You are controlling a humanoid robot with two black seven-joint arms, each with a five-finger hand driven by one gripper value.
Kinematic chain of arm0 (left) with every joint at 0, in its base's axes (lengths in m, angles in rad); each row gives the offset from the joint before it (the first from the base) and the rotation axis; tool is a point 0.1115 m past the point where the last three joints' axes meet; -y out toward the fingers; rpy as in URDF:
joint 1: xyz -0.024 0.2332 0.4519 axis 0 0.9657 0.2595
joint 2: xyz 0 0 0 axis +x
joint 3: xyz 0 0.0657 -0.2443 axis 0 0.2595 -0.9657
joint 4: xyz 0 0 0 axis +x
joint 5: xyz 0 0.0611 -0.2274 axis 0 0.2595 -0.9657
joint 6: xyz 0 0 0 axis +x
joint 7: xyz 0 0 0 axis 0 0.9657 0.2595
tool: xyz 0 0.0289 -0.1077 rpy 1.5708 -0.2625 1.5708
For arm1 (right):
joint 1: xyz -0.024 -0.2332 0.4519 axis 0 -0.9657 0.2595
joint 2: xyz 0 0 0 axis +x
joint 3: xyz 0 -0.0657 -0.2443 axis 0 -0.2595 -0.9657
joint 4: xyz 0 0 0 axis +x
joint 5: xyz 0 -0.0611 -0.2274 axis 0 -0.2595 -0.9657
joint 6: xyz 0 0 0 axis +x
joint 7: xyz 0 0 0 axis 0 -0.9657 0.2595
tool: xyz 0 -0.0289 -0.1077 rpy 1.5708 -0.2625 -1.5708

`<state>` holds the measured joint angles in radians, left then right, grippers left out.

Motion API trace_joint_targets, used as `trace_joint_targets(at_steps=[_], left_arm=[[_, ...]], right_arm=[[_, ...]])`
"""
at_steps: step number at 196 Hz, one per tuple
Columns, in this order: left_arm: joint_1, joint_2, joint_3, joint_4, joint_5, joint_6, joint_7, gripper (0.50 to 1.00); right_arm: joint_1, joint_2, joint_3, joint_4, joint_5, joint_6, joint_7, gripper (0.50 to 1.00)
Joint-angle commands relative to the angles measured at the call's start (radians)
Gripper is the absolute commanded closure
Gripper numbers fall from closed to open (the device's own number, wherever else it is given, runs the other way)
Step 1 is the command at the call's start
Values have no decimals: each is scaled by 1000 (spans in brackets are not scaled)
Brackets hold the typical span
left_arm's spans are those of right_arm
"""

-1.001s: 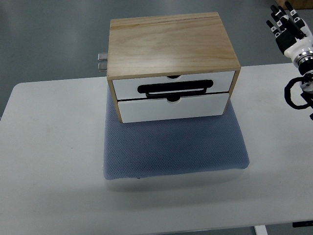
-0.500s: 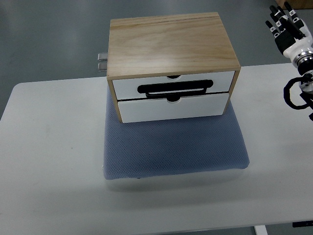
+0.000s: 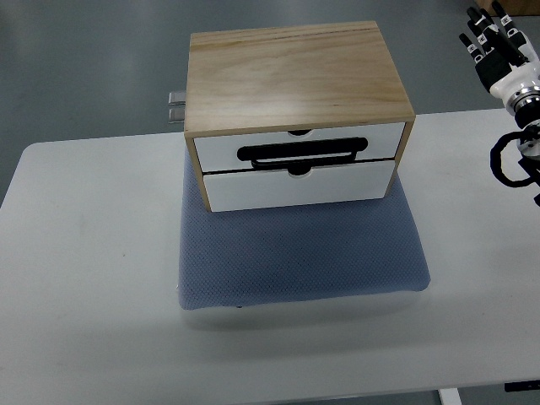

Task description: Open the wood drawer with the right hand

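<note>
Counter [image 3: 93, 295] surface, white and bare at the near edge, fills the lower part of the top view. Farther in, a blue-grey textured mat [image 3: 304, 261] lies flat on it, roughly centred, its near edge slightly raised above the surface and casting a thin shadow. On the far part of the mat stands the wooden drawer cabinet [image 3: 291, 72], a light pine box with its front turned toward the camera. Two white drawer fronts sit in that face: the lower drawer [image 3: 299, 186] and, just above it, the upper drawer [image 3: 299, 139]. Both are flush with the frame, so both are closed. A black looped handle [image 3: 302, 152] lies across the upper front, and each front has a small half-round notch at its top edge. At the cabinet's left side, toward the back, a small grey metal fitting [image 3: 176, 108] sticks out.

Beyond the counter's far right corner, the right hand [image 3: 498, 51] is held up near the picture's right edge, well apart from the cabinet. Its black and white fingers [image 3: 477, 40] are extended and spread, gripping nothing. Below the hand, black cable loops hang at the wrist [image 3: 525, 126]. Grey floor [image 3: 84, 59] shows behind everything.
</note>
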<state>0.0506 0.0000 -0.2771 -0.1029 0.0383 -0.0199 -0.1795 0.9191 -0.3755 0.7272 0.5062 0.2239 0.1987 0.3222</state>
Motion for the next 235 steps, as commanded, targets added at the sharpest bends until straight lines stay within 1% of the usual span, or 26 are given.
trace_joint_targets(at_steps=[1, 118, 134, 144, 145, 168, 188, 208, 217, 218, 235], left_arm=[[0, 0, -1, 0, 0, 0, 0, 500], [0, 0, 1, 0, 0, 0, 0, 500], [0, 0, 1, 0, 0, 0, 0, 500], [0, 0, 1, 0, 0, 0, 0, 500], [0, 0, 1, 0, 0, 0, 0, 500], [0, 0, -1, 0, 0, 0, 0, 500], [0, 0, 1, 0, 0, 0, 0, 500], [0, 0, 1, 0, 0, 0, 0, 500], [0, 0, 1, 0, 0, 0, 0, 500], [0, 0, 1, 0, 0, 0, 0, 500], [0, 0, 1, 0, 0, 0, 0, 500]], right_arm=[[1, 1, 0, 0, 0, -1, 2, 556], [4, -17, -28, 15, -5, 1, -2, 556], [43, -42, -84, 34, -35, -2, -3, 556], [43, -42, -84, 34, -35, -2, -3, 556], [68, -66, -135, 37, -52, -12, -2, 556], [144, -118, -252, 55, -67, -15, -3, 556], [222, -190, -368, 94, -92, -13, -8, 556], [294, -240, -479, 144, -112, -16, -8, 556], [294, -240, -479, 144, -112, -16, -8, 556], [346, -272, -552, 178, -115, -16, -8, 556], [447, -309, -696, 232, -117, -16, -5, 556]])
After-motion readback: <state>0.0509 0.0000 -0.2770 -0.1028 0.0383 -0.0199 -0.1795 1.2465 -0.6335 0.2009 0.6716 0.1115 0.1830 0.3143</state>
